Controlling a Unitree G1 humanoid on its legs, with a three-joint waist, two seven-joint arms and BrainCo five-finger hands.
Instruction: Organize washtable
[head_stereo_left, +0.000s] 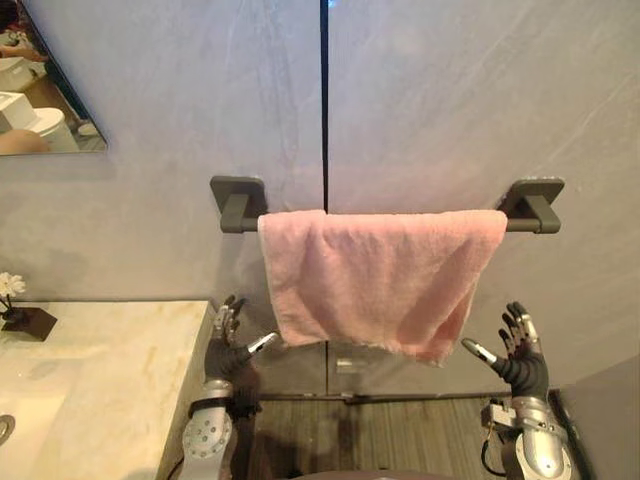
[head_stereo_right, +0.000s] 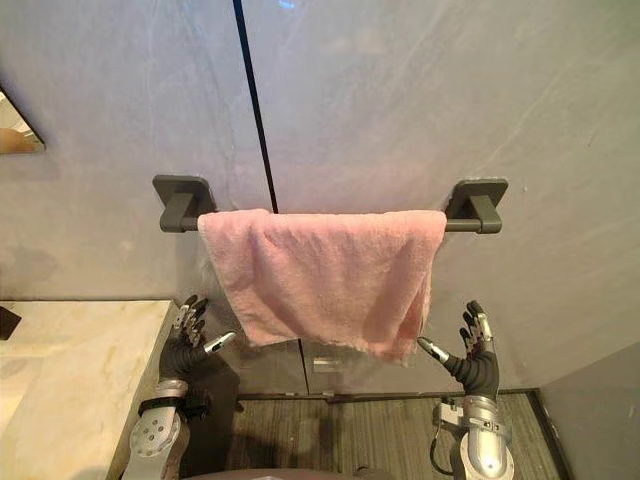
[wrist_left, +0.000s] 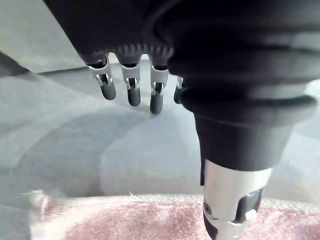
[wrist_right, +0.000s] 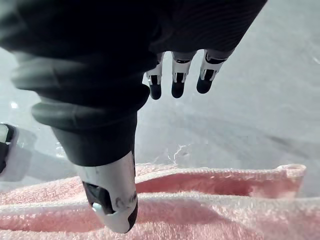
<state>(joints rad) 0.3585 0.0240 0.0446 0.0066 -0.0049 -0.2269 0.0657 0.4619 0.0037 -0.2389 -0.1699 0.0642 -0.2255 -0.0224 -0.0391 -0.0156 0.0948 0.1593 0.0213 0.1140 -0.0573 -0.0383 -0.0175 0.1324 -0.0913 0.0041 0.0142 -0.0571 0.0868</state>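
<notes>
The grey wall (head_stereo_left: 450, 100) takes up most of the frame, and the pale table (head_stereo_left: 100, 370) sits in the lower left. My job hangs in the middle: the pink towel (head_stereo_left: 380, 280), draped over the dark bar (head_stereo_left: 515, 224) between its two brackets.

The towel looks crooked to me. Its bottom hem slants and dips lowest toward the lower right, and the cloth looks loosely folded rather than flat.

The main risk, I think, is dragging it off the bar. If one side gets pulled harder than the other, the cloth could slide along the rail and drop to the floor below. Tugging straight down on the low corner would make the slant worse.

My left hand (head_stereo_left: 228, 345) is at the lower centre-left, just beside the towel's lower left corner, fingers spread and holding nothing. It is close to the table's edge, so a wide swing could knock against that.

My right hand (head_stereo_left: 520, 355) is in the lower right, also spread and empty, just beside the hanging corner. A dark fingertip could snag the loose threads along the hem.

The small white flower (head_stereo_left: 10, 285) on the table at the far left is well apart from all this.
</notes>
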